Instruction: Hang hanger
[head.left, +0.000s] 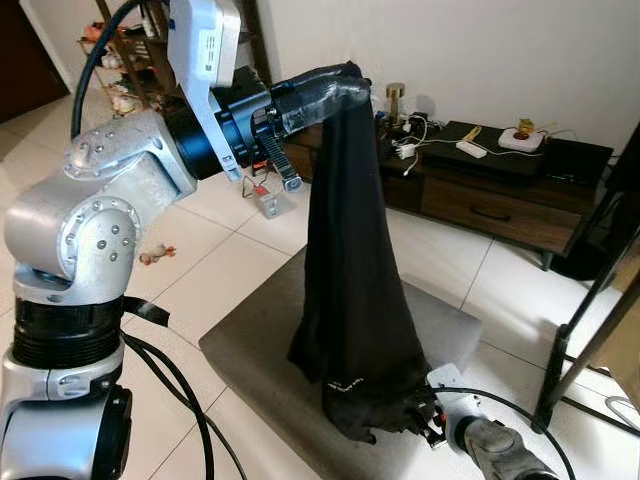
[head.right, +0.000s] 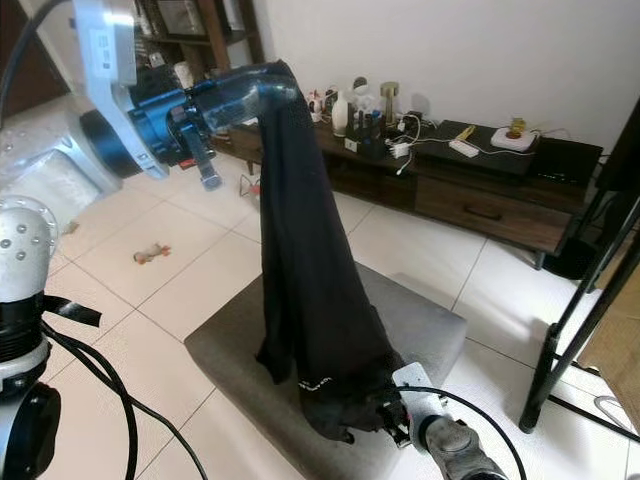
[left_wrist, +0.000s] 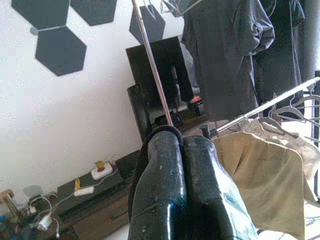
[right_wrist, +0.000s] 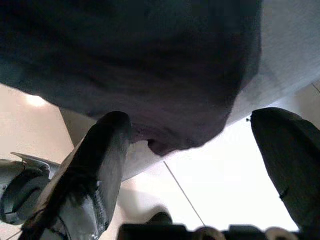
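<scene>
Garment (head.left: 350, 290): black cloth, no hanger visible in it, draped from the raised left gripper (head.left: 345, 85) in a long cone widening downward, its crumpled hem resting on the grey cushion (head.left: 250, 350). The left fingers (left_wrist: 180, 195) are pressed together on the cloth's top end. The right gripper (head.left: 425, 415) sits at the hem, fingers (right_wrist: 90, 175) spread wide.
</scene>
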